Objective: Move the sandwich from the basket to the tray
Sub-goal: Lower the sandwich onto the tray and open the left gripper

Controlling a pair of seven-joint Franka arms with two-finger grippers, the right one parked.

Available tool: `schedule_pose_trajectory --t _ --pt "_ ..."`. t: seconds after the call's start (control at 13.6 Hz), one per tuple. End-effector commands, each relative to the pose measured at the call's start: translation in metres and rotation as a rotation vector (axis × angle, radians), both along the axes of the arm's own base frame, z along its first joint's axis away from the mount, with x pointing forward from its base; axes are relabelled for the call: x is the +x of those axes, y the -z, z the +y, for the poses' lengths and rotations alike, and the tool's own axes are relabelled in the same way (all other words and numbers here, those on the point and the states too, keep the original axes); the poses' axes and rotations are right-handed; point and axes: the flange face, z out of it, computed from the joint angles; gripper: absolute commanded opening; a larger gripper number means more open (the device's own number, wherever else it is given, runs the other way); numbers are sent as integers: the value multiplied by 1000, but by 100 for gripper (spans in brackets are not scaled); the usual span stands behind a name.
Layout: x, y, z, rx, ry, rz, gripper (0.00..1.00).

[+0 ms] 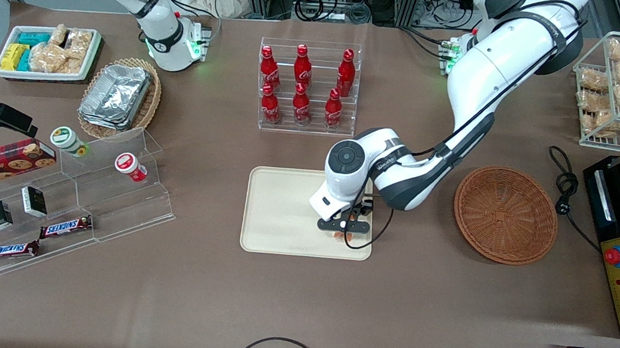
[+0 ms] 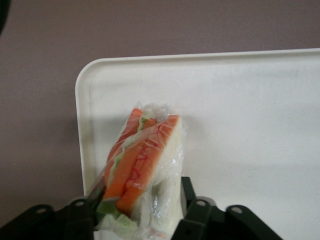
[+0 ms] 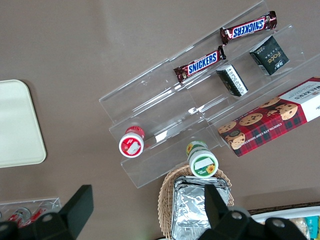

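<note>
While the left arm reaches over the tray, entries as follows.

End effector (image 1: 343, 229): low over the tray, near its corner closest to the front camera on the working arm's end; fingers pinching the sandwich.
Sandwich (image 2: 142, 167): plastic-wrapped wedge, orange-red and green layers showing at the cut edge, white bread on the flank; held between the fingers (image 2: 192, 217), its tip angled toward the tray corner. In the front view only a small orange bit (image 1: 345, 235) shows under the end effector. Cannot tell whether it touches the tray surface.
Tray (image 1: 283, 211): cream, rounded corners, flat on the worktop (image 1: 297, 309) at mid-worktop; about 6 o'clock from the bottle rack in the front view.
Basket (image 1: 505, 214): round, reddish-brown wicker, holding nothing, on the worktop toward the working arm's end, near the tray but apart from it.
Bottle rack (image 1: 307, 85): clear stand with six red bottles, farther from the front camera than the tray.
</note>
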Motion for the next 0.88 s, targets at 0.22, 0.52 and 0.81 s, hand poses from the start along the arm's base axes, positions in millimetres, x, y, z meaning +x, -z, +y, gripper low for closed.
schedule_pose_trajectory --t 0.22,0.52,0.81 --pt "15 -13 -5 -9 -18 -43 100" --pt "20 -21 -4 -8 -32 -45 100" --pt "29 -63 1 49 -57 -10 100"
